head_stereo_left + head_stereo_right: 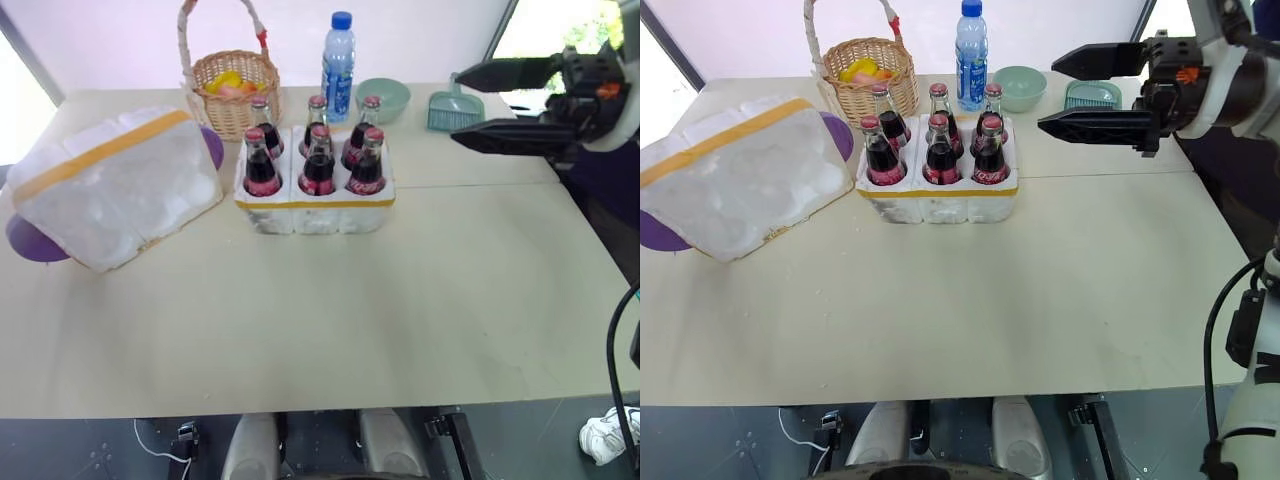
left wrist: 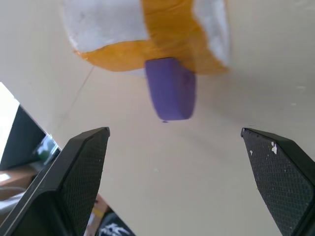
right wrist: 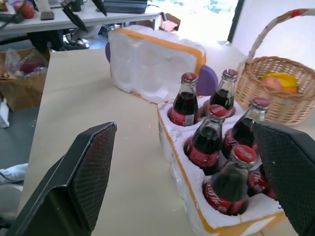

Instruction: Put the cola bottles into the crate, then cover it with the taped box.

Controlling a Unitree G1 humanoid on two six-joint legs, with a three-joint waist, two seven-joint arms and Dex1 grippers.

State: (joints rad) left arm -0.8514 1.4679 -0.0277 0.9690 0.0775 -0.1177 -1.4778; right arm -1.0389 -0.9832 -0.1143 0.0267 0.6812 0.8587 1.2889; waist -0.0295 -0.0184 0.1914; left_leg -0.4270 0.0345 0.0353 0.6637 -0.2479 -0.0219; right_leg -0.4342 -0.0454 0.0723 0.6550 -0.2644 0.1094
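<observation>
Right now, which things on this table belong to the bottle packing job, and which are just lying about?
Part of the job:
- cola bottles, all six standing in the crate
- crate
- taped box, lying tilted beside the crate, not yet on it
- purple handles on the ends of the box

Just lying about:
- wicker basket
- water bottle
- green bowl
- dustpan

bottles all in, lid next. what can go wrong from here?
1. The taped box lies tilted, so it may shift when gripped.
2. Six cola bottles stand well above the crate; a low pass could knock them.
3. The basket crowds that path.
</observation>
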